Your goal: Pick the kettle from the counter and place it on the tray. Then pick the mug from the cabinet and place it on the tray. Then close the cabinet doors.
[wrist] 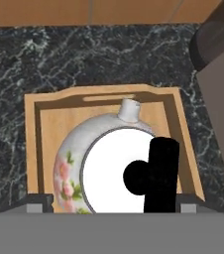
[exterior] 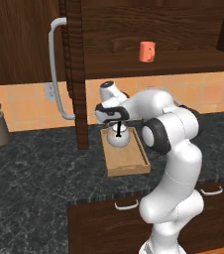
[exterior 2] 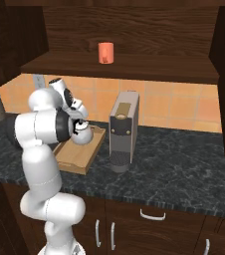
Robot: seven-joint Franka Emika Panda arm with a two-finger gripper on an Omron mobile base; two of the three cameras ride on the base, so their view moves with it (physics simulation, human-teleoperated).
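We note the squat silver-white kettle [wrist: 104,163] occupies the far half of the light wooden tray [exterior: 129,161]; the near half is bare. The boxy grey coffee machine [exterior 2: 123,130] stands just beside the tray's right side, blocking approach there. The open dark wood cabinet door [exterior: 77,74] hangs over the tray's left. The speckled dark stone counter [exterior: 34,173] offers open room further left.

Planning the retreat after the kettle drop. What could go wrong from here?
1. The claw sits low over the kettle, its thin black handle rising between the fingers; a sideways pull-out could snag it and tip the kettle. Lift straight up first.
2. The kettle sits at the far end of the tray, so the mug must land on the bare near part.
3. The open cabinet door hangs close beside the arm; the swing up to the shelf could clip it.
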